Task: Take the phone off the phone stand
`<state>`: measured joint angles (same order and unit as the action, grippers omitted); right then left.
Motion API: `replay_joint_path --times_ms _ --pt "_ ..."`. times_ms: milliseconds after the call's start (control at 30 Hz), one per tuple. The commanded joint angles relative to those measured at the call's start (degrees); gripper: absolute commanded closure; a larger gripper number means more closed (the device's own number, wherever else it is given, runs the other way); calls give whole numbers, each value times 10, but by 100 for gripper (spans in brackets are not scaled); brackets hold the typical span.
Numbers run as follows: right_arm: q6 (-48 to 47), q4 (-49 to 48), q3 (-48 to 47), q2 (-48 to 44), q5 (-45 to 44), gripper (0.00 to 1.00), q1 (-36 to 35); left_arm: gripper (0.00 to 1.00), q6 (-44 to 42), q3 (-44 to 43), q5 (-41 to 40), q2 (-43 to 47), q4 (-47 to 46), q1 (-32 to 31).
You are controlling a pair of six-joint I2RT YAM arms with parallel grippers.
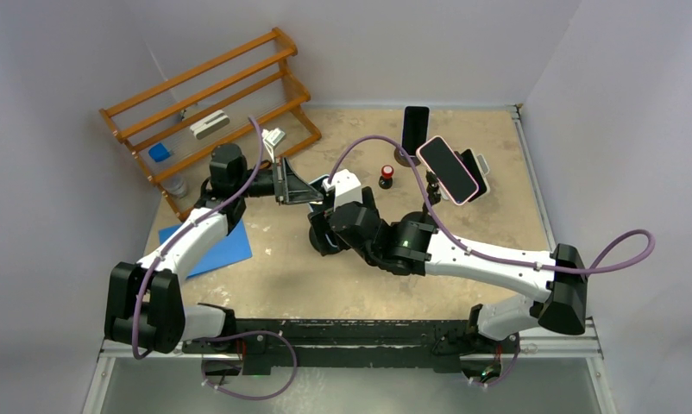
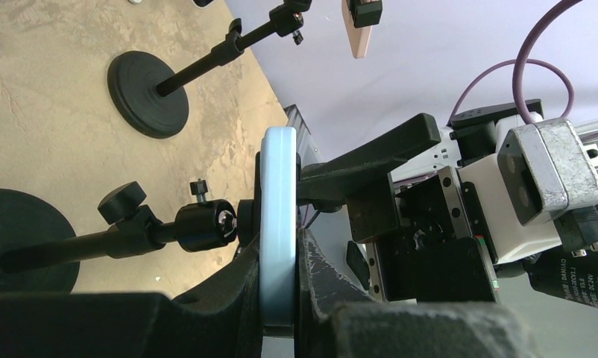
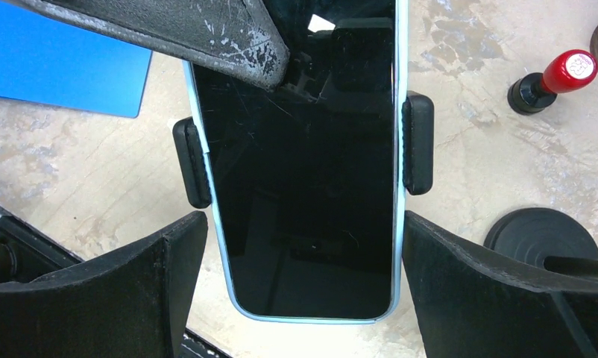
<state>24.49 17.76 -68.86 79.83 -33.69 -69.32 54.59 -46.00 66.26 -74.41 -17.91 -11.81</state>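
The phone (image 3: 303, 164) has a dark screen and a light-blue case, and the two black side clamps (image 3: 194, 162) of the phone stand hold it. In the left wrist view the phone (image 2: 277, 224) shows edge-on. My left gripper (image 2: 281, 298) is shut on it, one finger on each face. The stand's ball joint (image 2: 203, 224) sits behind the phone, with its rod running to a round base (image 2: 13, 239). My right gripper (image 3: 303, 239) is open. Its fingers (image 3: 147, 276) flank the phone's lower end without squeezing it. In the top view my left gripper (image 1: 298, 190) meets the right wrist at mid-table.
A pink-cased phone (image 1: 447, 169) and a black phone (image 1: 415, 129) stand on other stands at the back right. A red-capped stamp (image 1: 386, 175) lies between them and me. A blue mat (image 1: 209, 246) lies at the left, with a wooden rack (image 1: 209, 108) behind it.
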Motion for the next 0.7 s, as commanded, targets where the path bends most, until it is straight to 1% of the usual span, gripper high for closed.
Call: replay_joint_path --times_ms 0,200,367,667 --pt "6 -7 -19 -5 -4 1 0 100 -37 -29 -8 19 -14 -3" --pt "-34 -16 -10 -17 7 1 0 100 -40 -34 -5 15 -8 -3" --pt "-63 3 -12 -18 4 1 0 100 -41 -40 -5 11 2 -3" --pt "-73 -13 -2 -18 -5 1 1 100 -42 -51 -8 7 26 -4"
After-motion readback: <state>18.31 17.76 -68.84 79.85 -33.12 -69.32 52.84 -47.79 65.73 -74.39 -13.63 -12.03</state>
